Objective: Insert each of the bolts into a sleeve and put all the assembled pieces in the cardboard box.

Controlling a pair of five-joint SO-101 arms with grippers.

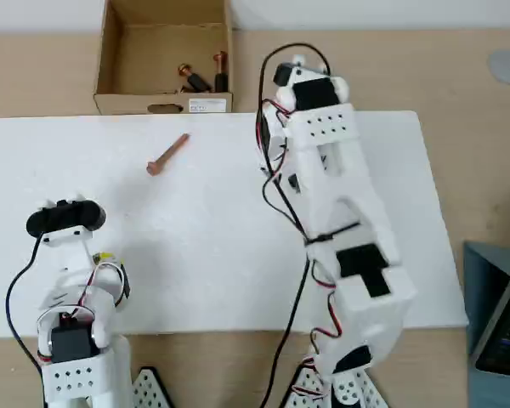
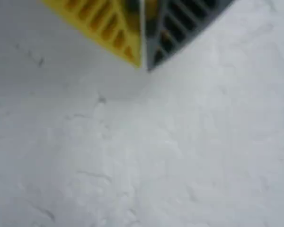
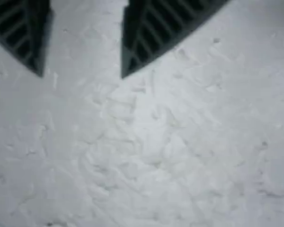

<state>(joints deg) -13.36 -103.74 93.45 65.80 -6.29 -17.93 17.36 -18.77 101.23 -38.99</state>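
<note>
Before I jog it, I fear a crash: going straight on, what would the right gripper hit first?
Probably the white mat: the right gripper points at its bare surface, nothing between. How near, I cannot tell.

open mat (image 1: 195,246) either side of bolt (image 1: 167,155), right arm (image 1: 331,170) spanning right half

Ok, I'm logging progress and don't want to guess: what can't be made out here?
- High view: the pieces in the cardboard box are too small to tell bolt from sleeve.
- High view: the right arm covers the white mat beneath it.
- Left wrist view: the left gripper is cut off by the edge and blurred.
</note>
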